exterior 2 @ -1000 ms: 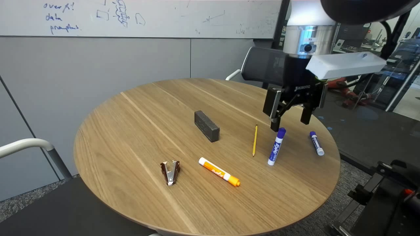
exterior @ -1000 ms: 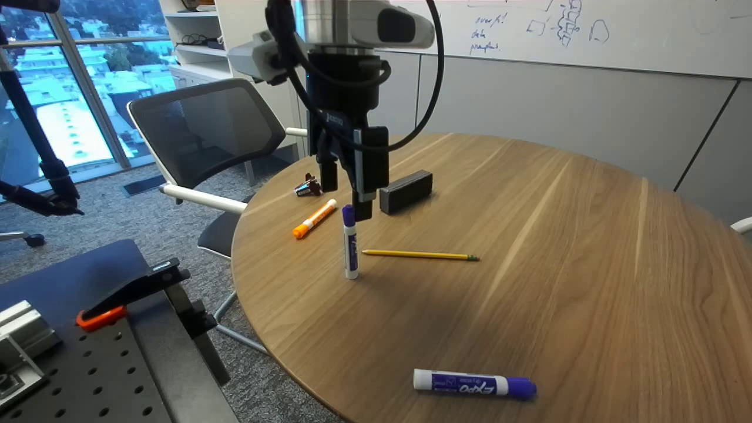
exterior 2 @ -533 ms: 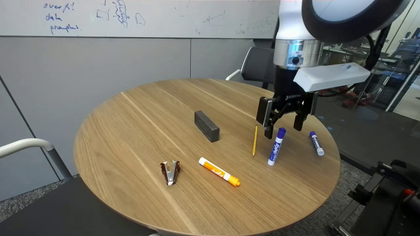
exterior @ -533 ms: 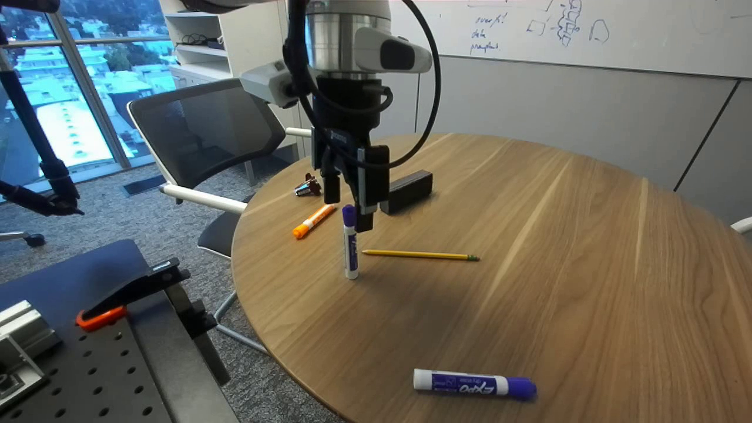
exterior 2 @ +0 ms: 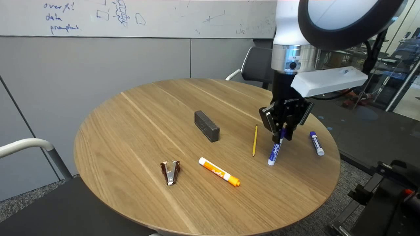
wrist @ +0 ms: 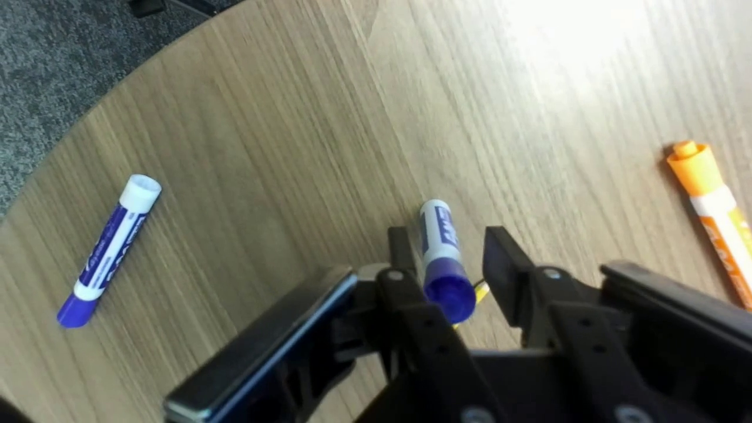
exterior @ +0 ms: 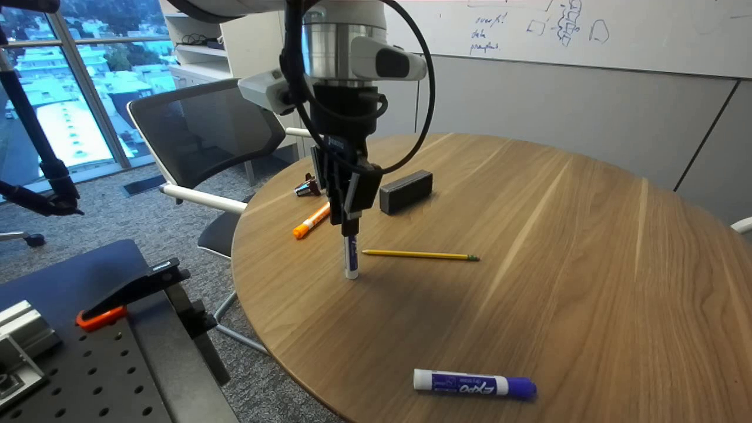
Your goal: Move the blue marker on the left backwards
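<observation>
A blue marker (exterior 2: 274,153) with a white barrel and blue lettering stands upright on the table, its cap up. It is the left one of two such markers in both exterior views. Over it my gripper (exterior 2: 282,139) points down, with a finger on each side of the cap. In the wrist view the jaws stand partly apart; a gap shows between the cap (wrist: 447,285) and the right-hand finger pad. The left-hand finger is close beside the marker; whether it touches cannot be told. A second blue-capped marker (exterior: 474,385) lies on its side, away from the gripper.
Close to the standing marker lies a yellow pencil (exterior: 420,255). An orange marker (exterior 2: 220,172), a dark eraser block (exterior 2: 206,126) and a staple remover (exterior 2: 170,172) also rest on the round wooden table (exterior 2: 147,131). Chairs stand around its edge.
My gripper has come down over the standing marker, and its fingers have drawn much closer together around the cap. The markers and the other objects have stayed in place.
</observation>
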